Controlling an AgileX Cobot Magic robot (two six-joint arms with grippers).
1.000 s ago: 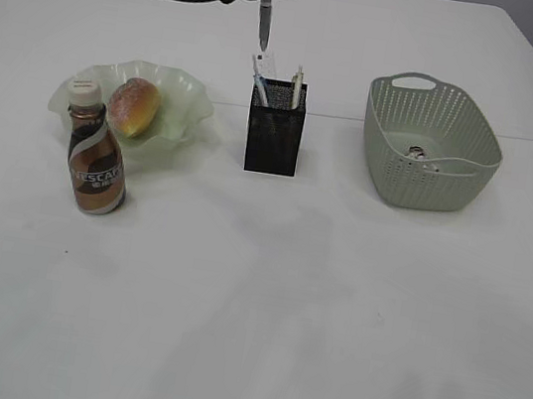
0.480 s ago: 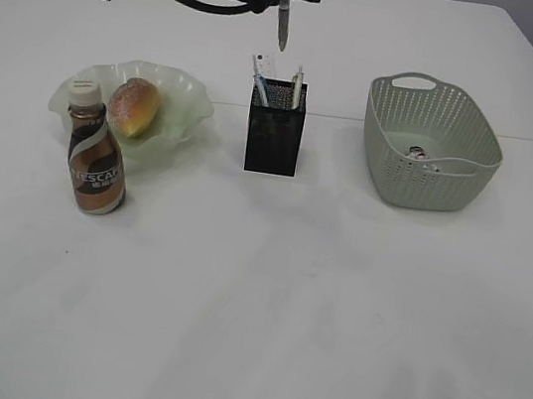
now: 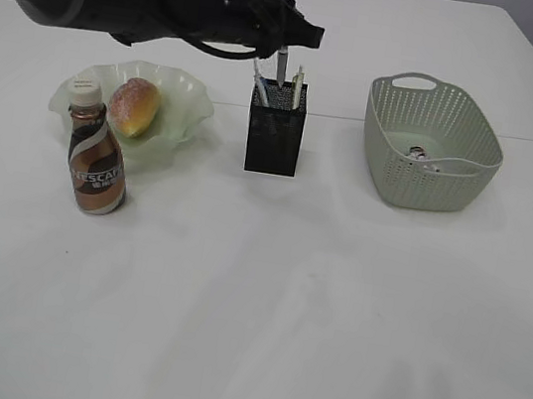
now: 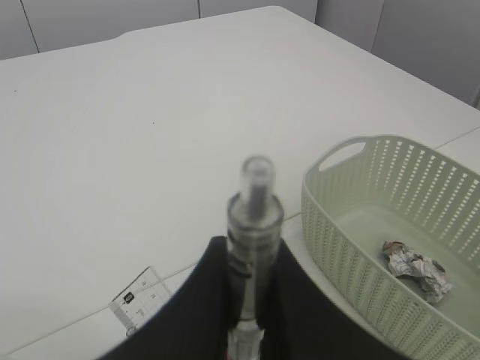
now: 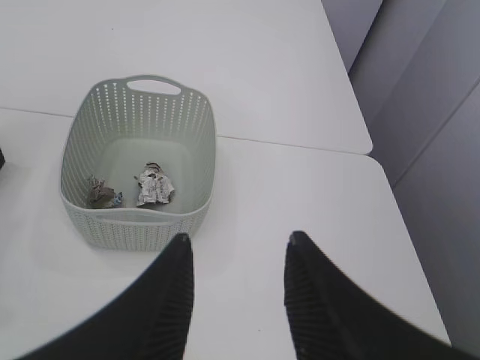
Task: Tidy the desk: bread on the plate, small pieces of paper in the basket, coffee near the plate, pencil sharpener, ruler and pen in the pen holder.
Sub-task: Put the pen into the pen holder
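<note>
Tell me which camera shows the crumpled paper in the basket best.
The right wrist view: it looks down into the basket, showing two crumpled paper pieces clearly. The left wrist view shows one piece near the frame edge; the exterior view only glimpses paper over the rim.

Clear pen (image 3: 281, 61) held upright, tip inside the black mesh pen holder (image 3: 276, 131)

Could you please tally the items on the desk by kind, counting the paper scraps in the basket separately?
Bread: 1
Plate: 1
Coffee bottle: 1
Pen holder: 1
Basket: 1
Paper scraps: 2
Total: 7
</note>
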